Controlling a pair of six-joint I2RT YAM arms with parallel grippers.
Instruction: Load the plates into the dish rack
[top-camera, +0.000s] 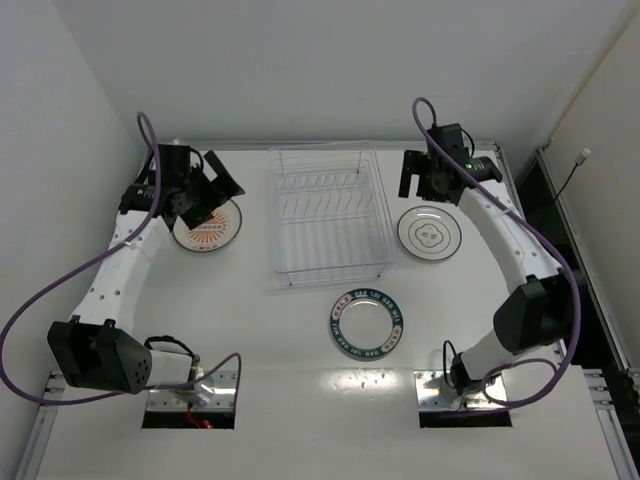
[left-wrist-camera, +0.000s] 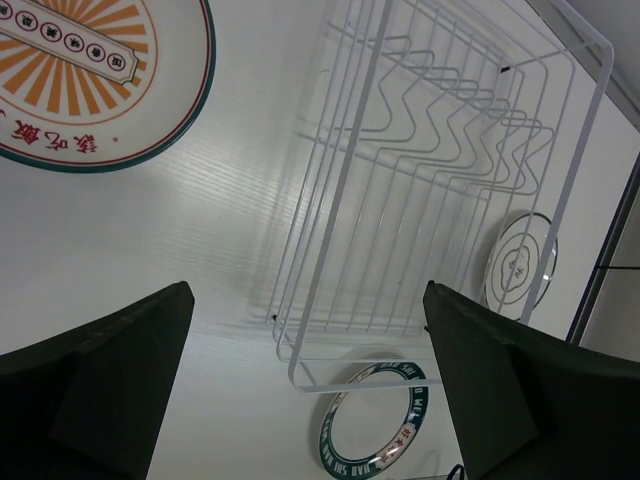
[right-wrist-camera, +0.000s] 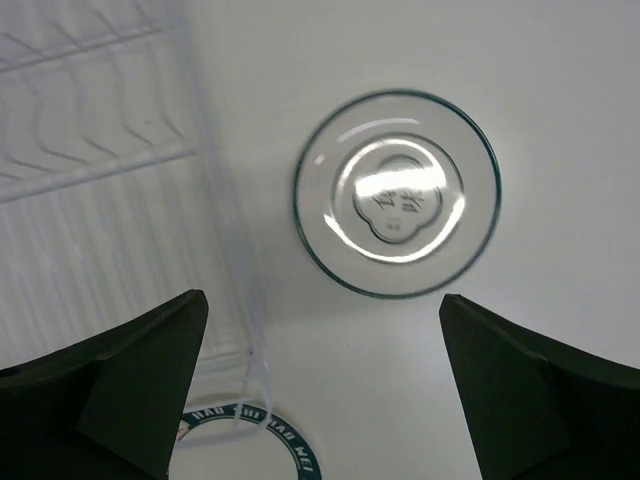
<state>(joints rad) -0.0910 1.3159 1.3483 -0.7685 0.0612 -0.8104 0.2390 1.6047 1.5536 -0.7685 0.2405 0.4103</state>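
Note:
The dish rack (top-camera: 331, 213) stands at the table's middle back, with no plate in it. The sunburst plate (top-camera: 207, 226) lies flat left of it, partly under my left gripper (top-camera: 213, 186), which is open and empty above it. The ringed plate (top-camera: 430, 232) lies right of the rack; my right gripper (top-camera: 420, 175) hovers open and empty just behind it. The dark lettered-rim plate (top-camera: 367, 323) lies in front of the rack. The left wrist view shows the sunburst plate (left-wrist-camera: 90, 80), the rack (left-wrist-camera: 430, 180) and the lettered plate (left-wrist-camera: 375, 420). The right wrist view shows the ringed plate (right-wrist-camera: 396, 193).
White walls close in behind and at both sides. Purple cables (top-camera: 60, 290) loop off each arm. The arm bases (top-camera: 190, 385) sit at the near edge. A dark gap and cable run along the right table edge (top-camera: 560, 190).

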